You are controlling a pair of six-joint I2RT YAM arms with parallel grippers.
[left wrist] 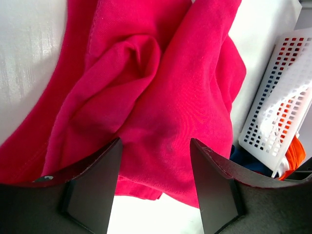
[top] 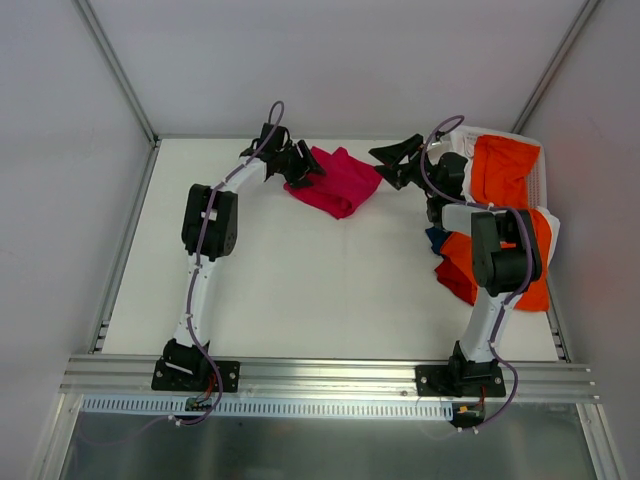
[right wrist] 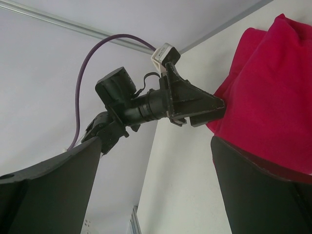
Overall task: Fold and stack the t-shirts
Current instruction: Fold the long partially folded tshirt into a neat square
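1. Nearest, at the right edge of the table (top: 300,290), the orange t-shirt (top: 455,272) lies crumpled behind the right arm. It looks light, limp and creased, so it should sag from any single grip. A hem corner or shoulder seam is likely the best hold.
2. Just beyond it a scrap of dark blue cloth (top: 437,238) peeks out beside the white perforated basket (top: 541,178), which has more orange cloth draped over it.
3. Farther off, at the table's far middle, the crimson t-shirt (top: 345,180) sits bunched in thick folds. It is soft and not slippery, and likely to drag rather than slide. Its stitched hem, seen from the left wrist, would be the firmest edge to pinch.
4. The left gripper (top: 308,168) stands part-way apart, straddling that shirt's left edge, and no firm pinch shows.
5. The right gripper (top: 388,163) gapes wide and empty, just right of the crimson cloth.
6. Count: one crimson shirt, two orange patches that may be one garment or two, one blue scrap, one basket, two grippers.
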